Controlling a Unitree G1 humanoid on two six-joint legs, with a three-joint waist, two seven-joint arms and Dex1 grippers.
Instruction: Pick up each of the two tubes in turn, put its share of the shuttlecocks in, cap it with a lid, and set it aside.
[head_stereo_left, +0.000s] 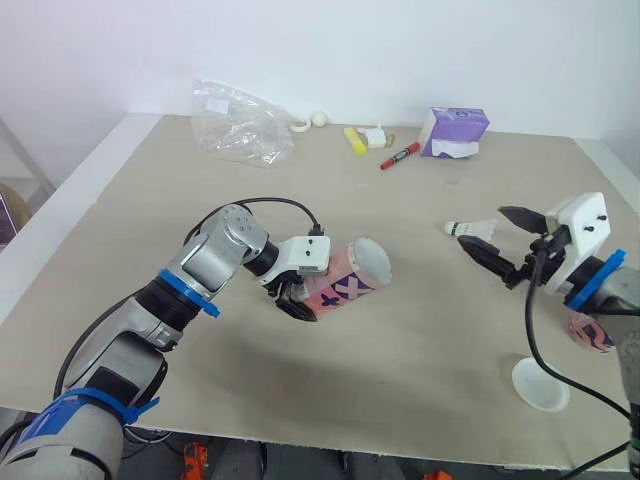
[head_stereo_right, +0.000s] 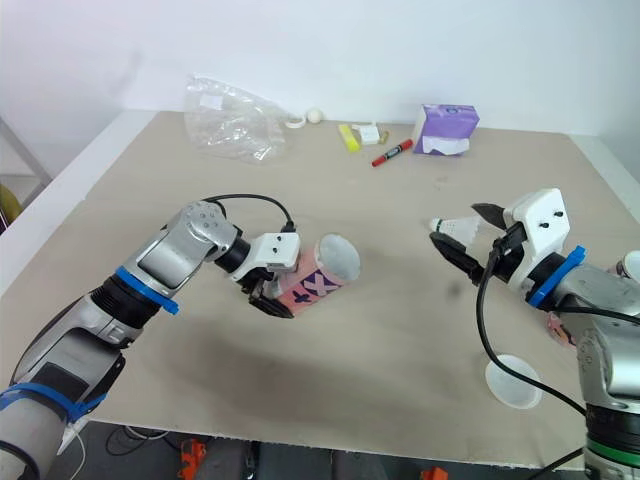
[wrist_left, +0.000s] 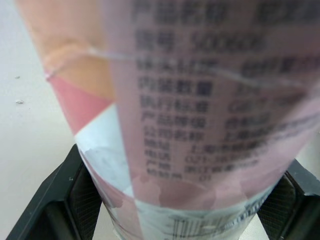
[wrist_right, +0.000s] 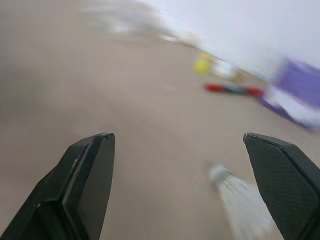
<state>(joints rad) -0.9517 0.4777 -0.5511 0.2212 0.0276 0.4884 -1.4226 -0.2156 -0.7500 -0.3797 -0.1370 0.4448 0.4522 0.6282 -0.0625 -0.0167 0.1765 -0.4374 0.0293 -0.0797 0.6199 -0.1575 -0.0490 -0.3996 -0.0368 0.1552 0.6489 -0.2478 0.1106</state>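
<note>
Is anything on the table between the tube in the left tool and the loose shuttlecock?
No. In the left eye view, the stretch of table between the tube, held by the left tool, and the shuttlecock is bare.

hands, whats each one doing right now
Left hand: closed on the pink tube.
Right hand: open, holding nothing.

Left gripper (head_stereo_right: 272, 297) holds the tube (head_stereo_right: 322, 274); right gripper (head_stereo_right: 467, 239) gapes near a shuttlecock (head_stereo_right: 453, 227)

silver arms (head_stereo_left: 218, 252); blue bands (head_stereo_left: 188, 292); black cables (head_stereo_left: 529, 330); white wrist housings (head_stereo_left: 585, 222); black fingers (wrist_right: 87, 175)
</note>
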